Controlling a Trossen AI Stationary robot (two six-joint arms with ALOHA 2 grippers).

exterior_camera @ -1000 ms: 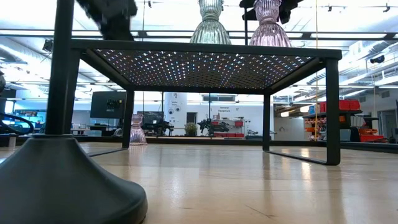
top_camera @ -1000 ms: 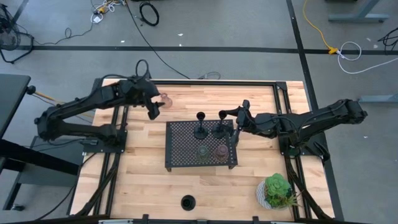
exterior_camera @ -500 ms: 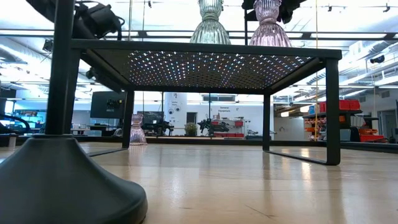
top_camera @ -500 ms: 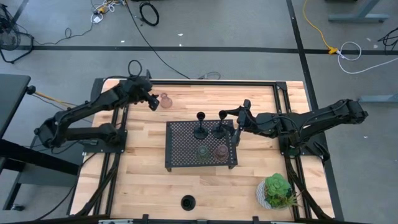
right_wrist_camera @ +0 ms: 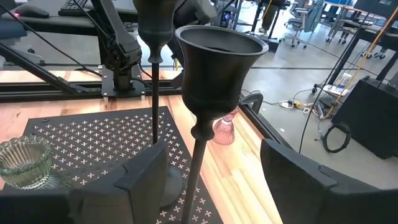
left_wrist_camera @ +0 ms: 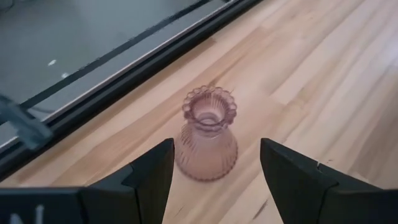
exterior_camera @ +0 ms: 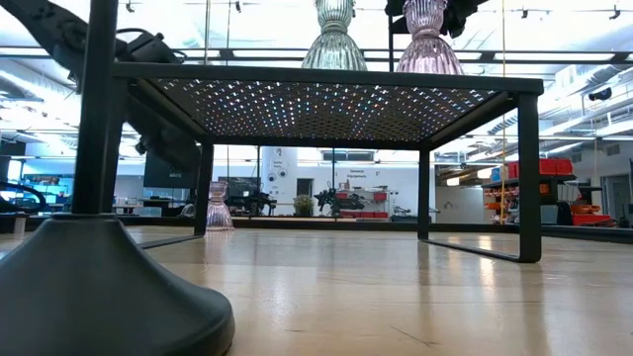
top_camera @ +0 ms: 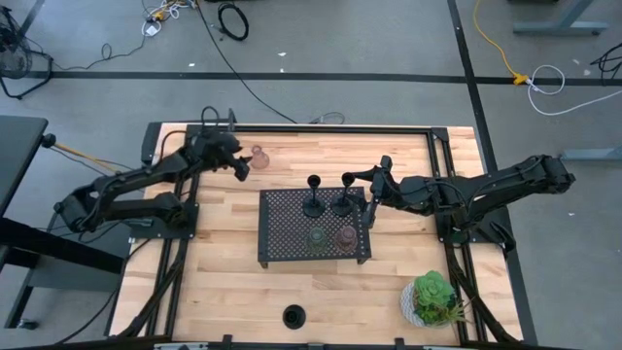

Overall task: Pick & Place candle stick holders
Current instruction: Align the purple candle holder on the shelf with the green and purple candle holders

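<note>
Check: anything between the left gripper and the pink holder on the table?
Nothing visible. The left gripper is open, and the pink holder stands upright on bare wood just ahead of its fingers, the gap between them unobstructed.

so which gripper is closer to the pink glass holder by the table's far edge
Left. The left gripper is open right at the pink holder; the right gripper is across the table by the tray's black holders.

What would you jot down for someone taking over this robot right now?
Left pincer: open, facing the pink glass holder at the table's far edge, not gripping it.
Right pincer: open around a black holder's stem on the tray, not visibly clamped.
Done: two black holders, green glass holder and brownish glass holder are on the tray.
Left: the pink one, and a black holder at the near edge.
</note>
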